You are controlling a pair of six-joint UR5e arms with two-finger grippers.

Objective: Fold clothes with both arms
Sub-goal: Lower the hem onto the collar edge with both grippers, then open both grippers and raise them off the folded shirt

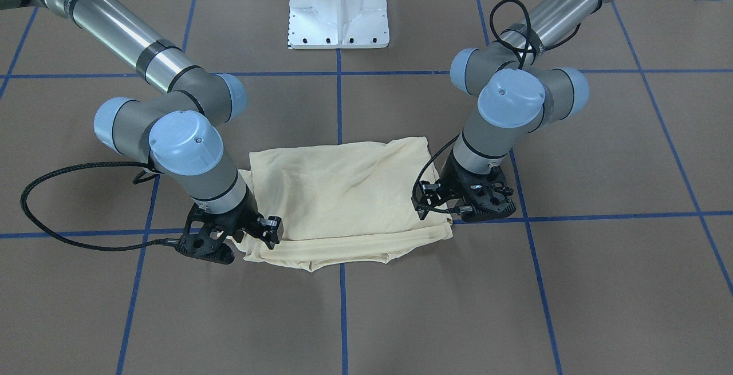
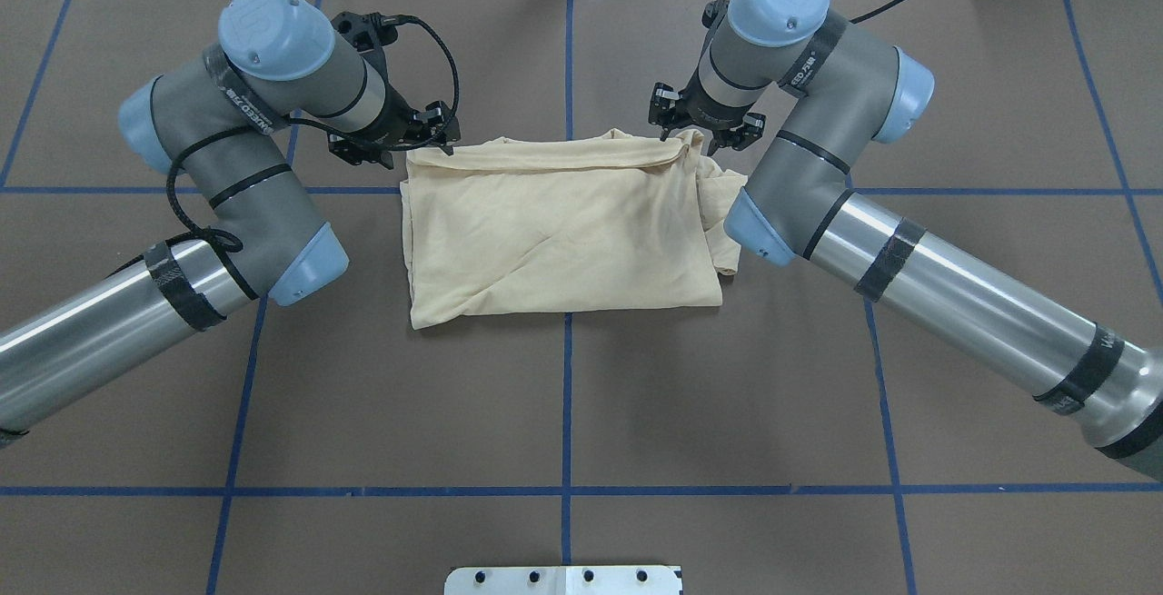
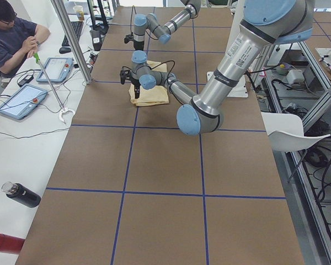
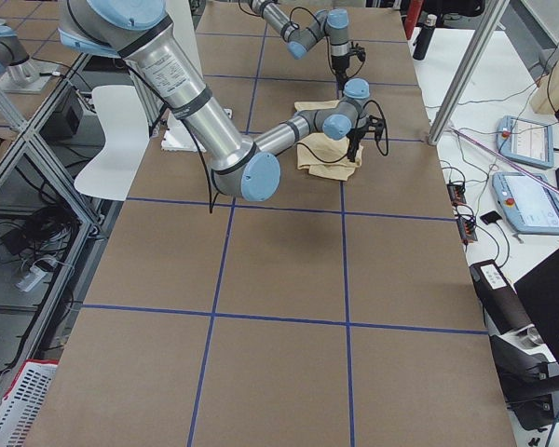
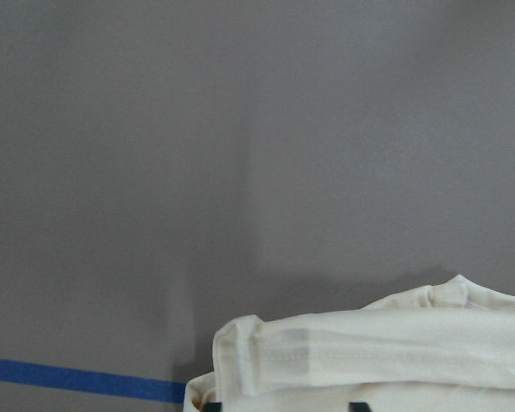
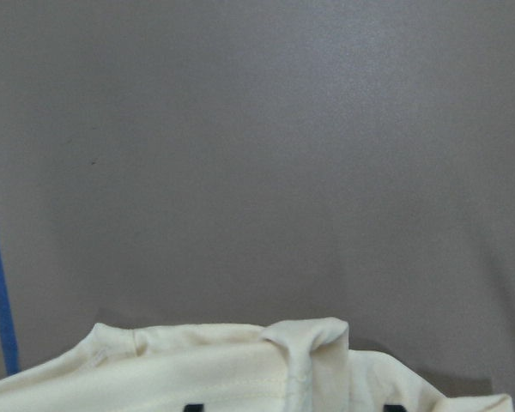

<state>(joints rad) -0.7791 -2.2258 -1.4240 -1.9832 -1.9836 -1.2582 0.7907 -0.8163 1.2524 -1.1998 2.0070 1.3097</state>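
A pale cream-yellow long-sleeved shirt [image 2: 554, 232] lies folded into a rough rectangle on a brown paper-covered table [image 2: 727, 395] crossed by blue tape lines [image 2: 568, 413]. It sits straight out from the robot's white metal base plate [image 1: 339, 11], well apart from it, centred on the tape line that runs away from the plate. The shirt's edge farthest from the base plate is layered, with a lower layer of cloth peeking out past the upper one. Loose cloth bunches on the side of the shirt toward the right arm. Two grey-and-silver jointed arms with light blue caps reach out from either side of the base plate and bend down to that far edge. The left arm [image 2: 245, 150] has its black left gripper [image 2: 427, 143] at the far corner on its own side, touching the cloth. The right arm [image 2: 818, 177] has its black right gripper [image 2: 695, 132] at the opposite far corner, also touching the cloth. In each wrist view the folded hem covers nearly all of the gripper, with only two small dark tips showing beneath it, but both grippers are open and neither is pinching the shirt. Beyond the table edge farthest from the base plate, a seated person in a dark top [image 3: 11, 38] is beside two tablets [image 3: 19, 101].
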